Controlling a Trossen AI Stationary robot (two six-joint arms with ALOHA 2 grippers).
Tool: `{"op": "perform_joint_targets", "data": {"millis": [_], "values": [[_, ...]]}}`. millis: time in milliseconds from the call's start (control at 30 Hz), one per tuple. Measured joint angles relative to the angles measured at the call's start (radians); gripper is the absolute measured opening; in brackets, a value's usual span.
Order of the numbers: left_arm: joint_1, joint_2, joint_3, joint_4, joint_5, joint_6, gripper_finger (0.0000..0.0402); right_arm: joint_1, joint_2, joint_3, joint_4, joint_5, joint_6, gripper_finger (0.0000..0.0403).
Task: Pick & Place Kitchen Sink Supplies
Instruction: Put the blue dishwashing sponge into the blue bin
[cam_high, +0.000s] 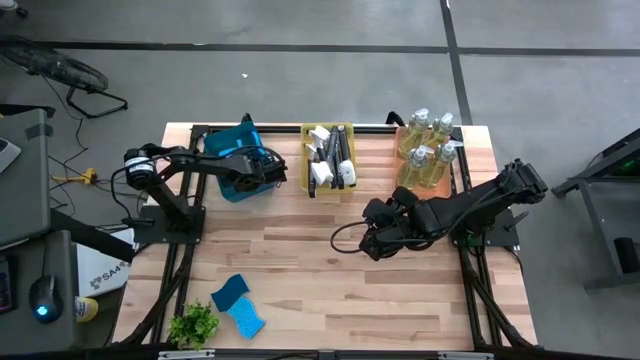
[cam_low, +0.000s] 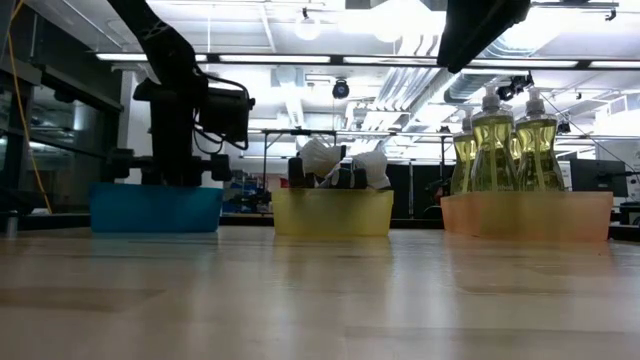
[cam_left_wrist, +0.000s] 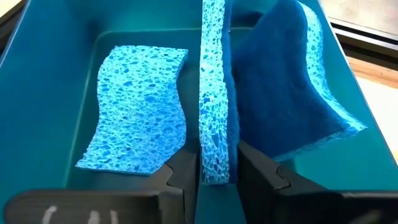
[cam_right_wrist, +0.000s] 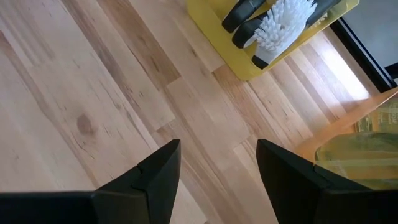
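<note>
The left gripper (cam_left_wrist: 214, 177) hangs inside the blue bin (cam_high: 232, 186) at the table's (cam_high: 320, 290) far edge, towards the left corner, its fingers (cam_left_wrist: 180, 180) flanking an upright blue sponge (cam_left_wrist: 214, 93). The grip looks to be loosening, though contact is hard to judge. The sponge stands on edge, propped against a leaning sponge (cam_left_wrist: 292, 81), with a third (cam_left_wrist: 137, 106) flat on the bin floor, so like goes with like. Two more sponges (cam_high: 238, 303) wait near the front left corner beside a small plant (cam_high: 194, 325). The right gripper (cam_right_wrist: 217, 168) waits, jaws apart and empty, over bare wood right of centre. Brushes (cam_high: 330, 158) fill the yellow bin (cam_high: 327, 191); soap bottles (cam_high: 430, 150) crowd the orange bin (cam_low: 528, 215) at the far right corner
</note>
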Motion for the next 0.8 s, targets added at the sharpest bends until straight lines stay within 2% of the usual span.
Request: {"op": "perform_joint_targets", "data": {"millis": [267,633,800], "values": [[0.0,-0.001,0.0,0.0,0.015,0.0,0.0116,0.0,0.0,0.0,0.0,-0.01,0.005,0.0204],[-0.001,-0.025,0.003,-0.002,0.032,0.0,0.0207,0.0,0.0,0.0,0.0,-0.026,0.011,0.0204],[-0.001,-0.085,0.003,-0.007,0.024,0.035,0.0228,0.0,0.0,0.0,0.0,-0.026,0.011,0.0204]]}}
